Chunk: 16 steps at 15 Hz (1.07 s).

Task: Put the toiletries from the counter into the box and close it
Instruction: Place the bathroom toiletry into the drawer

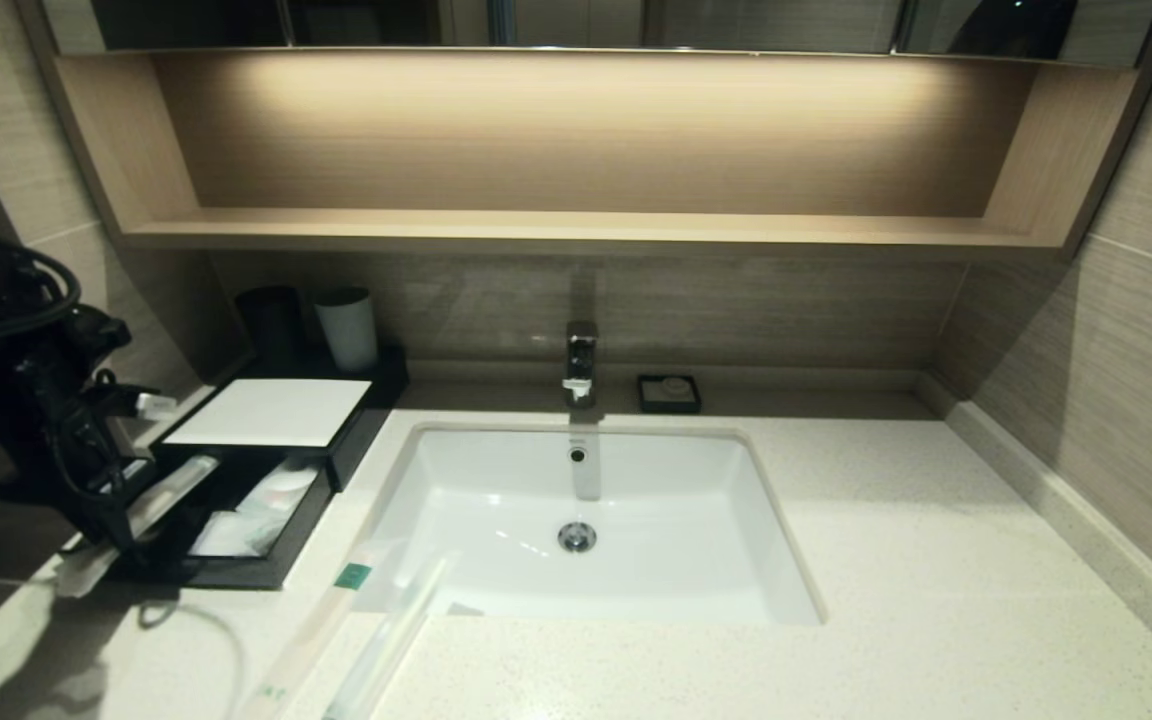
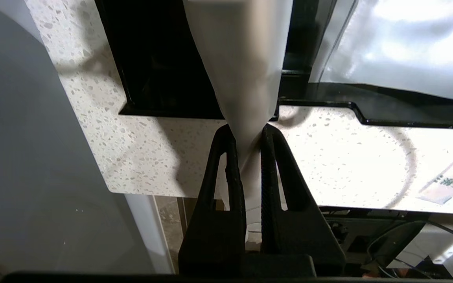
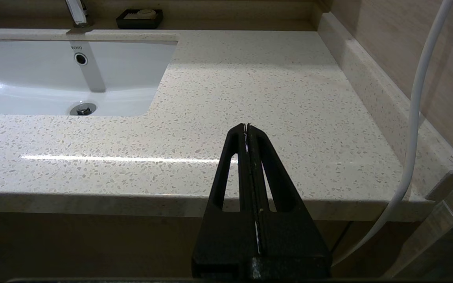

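left end effector (image 2: 248, 133) is sitting at the counter's (image 1: 886, 560) left edge, fingers (image 2: 230, 165) pinching one wrapped toiletry stick (image 2: 242, 78) near its low end. stick is lying tilted, its far end reaching over the open drawer (image 1: 236, 545) of the black box (image 1: 271, 412), the low end poking out past the box's front-left corner toward the counter's front-left corner. drawer is standing pulled out toward the counter's front edge, white-wrapped packets (image 1: 256, 510) lying inside it. can't tell from the head view whether the stick is resting on the drawer rim or hanging just above it.

two more wrapped toiletries (image 1: 366, 625) are lying on the counter at the front edge, side by side, between the drawer and the sink's (image 1: 586, 520) front-left corner; one is showing a green label (image 1: 353, 575).

box is sitting at the back-left corner of the counter, white top panel facing up. black cup (image 1: 271, 320) and white cup (image 1: 347, 328) are standing behind it by the back wall. faucet (image 1: 581, 362) and small black soap dish (image 1: 668, 393) are sitting along the back edge behind the sink.

right end effector (image 3: 247, 127) is hanging off the counter's front edge near the front-right corner, fingers pressed together, gripping nothing.
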### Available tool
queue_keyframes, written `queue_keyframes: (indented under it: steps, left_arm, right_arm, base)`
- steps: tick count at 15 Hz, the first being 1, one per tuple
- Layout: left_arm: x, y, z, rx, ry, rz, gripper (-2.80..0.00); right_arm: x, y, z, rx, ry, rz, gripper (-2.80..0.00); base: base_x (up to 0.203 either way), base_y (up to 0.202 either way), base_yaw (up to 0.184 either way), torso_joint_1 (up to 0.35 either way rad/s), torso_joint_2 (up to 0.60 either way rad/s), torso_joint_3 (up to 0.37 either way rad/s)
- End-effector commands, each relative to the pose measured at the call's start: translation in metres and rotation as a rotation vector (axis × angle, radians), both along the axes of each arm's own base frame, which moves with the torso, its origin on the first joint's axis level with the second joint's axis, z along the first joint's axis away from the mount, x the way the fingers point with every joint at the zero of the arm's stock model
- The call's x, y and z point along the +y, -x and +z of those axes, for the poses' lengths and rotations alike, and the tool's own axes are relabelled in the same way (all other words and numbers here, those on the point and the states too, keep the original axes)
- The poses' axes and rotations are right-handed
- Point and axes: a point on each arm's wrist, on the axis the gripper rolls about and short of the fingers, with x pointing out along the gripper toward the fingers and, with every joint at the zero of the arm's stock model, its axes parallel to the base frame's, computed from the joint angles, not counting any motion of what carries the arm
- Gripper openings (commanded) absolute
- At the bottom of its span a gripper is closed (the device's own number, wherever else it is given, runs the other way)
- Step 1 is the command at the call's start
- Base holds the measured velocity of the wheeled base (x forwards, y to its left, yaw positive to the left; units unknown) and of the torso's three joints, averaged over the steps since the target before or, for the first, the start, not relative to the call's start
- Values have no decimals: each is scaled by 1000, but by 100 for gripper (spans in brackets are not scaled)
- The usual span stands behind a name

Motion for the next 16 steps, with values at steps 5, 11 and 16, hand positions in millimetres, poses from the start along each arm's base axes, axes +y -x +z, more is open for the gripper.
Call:
queue_keyframes:
  steps: [5, 11, 16]
  left_arm:
    - [2, -7, -9, -8, -2, 1, -280]
    - [0, -15, -11, -54, -15, 4, -280]
    - [-5, -22, -11, -105, -19, 7, -280]
  right_arm:
    - [0, 0, 0, 0, 0, 0, -280]
    - [0, 0, 0, 0, 0, 0, -280]
    - [0, 0, 0, 0, 0, 0, -280]
  base:
    - [0, 0, 0, 0, 0, 0]
    - [0, 0, 0, 0, 0, 0]
    - [0, 0, 0, 0, 0, 0]
